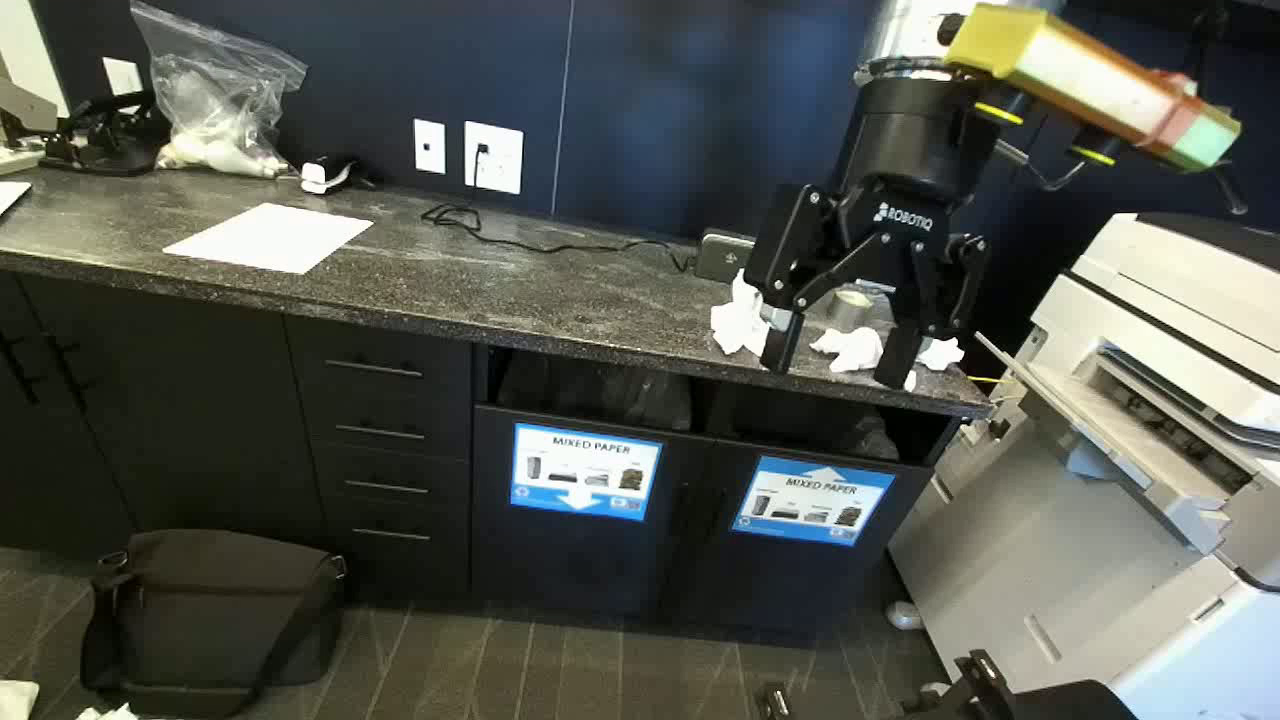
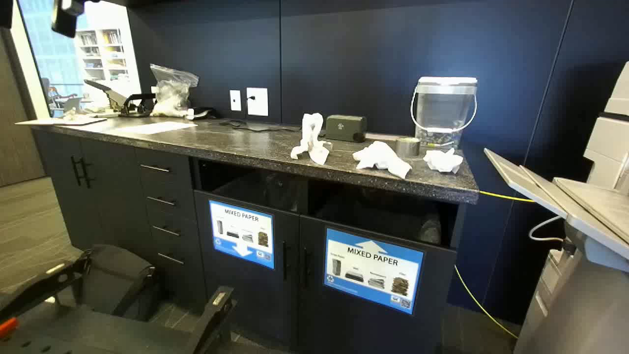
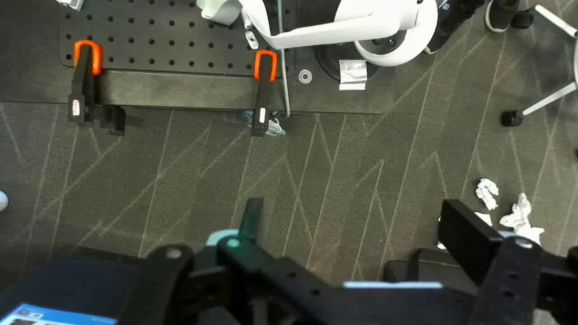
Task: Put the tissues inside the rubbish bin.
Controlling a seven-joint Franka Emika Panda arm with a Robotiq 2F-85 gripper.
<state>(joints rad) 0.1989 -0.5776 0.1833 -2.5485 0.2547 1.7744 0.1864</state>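
The tissues are crumpled white wads along the front of the dark counter's right end: an upright wad (image 2: 312, 140), a middle wad (image 2: 383, 158) and a right wad (image 2: 443, 161). They also show in an exterior view (image 1: 740, 318), partly behind my fingers. The rubbish bin (image 2: 444, 110), a see-through bucket with a white rim and wire handle, stands behind the right wad. It is mostly hidden behind my gripper elsewhere. My gripper (image 1: 840, 348) is open and points down, seen in front of the counter end. The wrist view shows mostly carpet between its fingers (image 3: 354, 216).
A tape roll (image 2: 408, 146) and a dark box (image 2: 345, 128) stand among the tissues. A paper sheet (image 1: 270, 238) and clear plastic bag (image 1: 220, 110) lie further left. A printer (image 1: 1090, 480) stands right of the counter. More white wads (image 3: 521, 219) and a black bag (image 1: 215, 620) are on the floor.
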